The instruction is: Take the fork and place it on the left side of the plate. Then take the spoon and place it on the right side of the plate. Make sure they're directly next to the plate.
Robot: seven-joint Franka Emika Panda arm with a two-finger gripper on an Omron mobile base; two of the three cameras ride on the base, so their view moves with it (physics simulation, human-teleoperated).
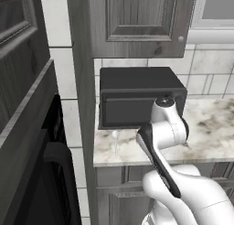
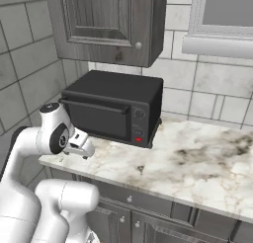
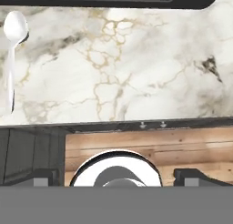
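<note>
1. While the gripper (image 3: 116, 177) hangs off the counter's front edge, its jaws stand wide with nothing between them.
2. The spoon (image 3: 12, 59) lies flat on the marble counter (image 3: 136, 63) near the toaster oven (image 2: 116, 108).
3. It looks light, stiff, slippery; the thin handle's middle suits a pinch.

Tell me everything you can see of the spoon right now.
The spoon is a slim, pale silvery utensil with a small rounded oval bowl on a thin straight handle. It lies flat on the marble counter, near the counter's left end, just in front of the black toaster oven, bowl toward the oven and handle toward the counter's front edge. In the left base view it shows as a faint pale shape. Nothing touches it but the counter.
</note>
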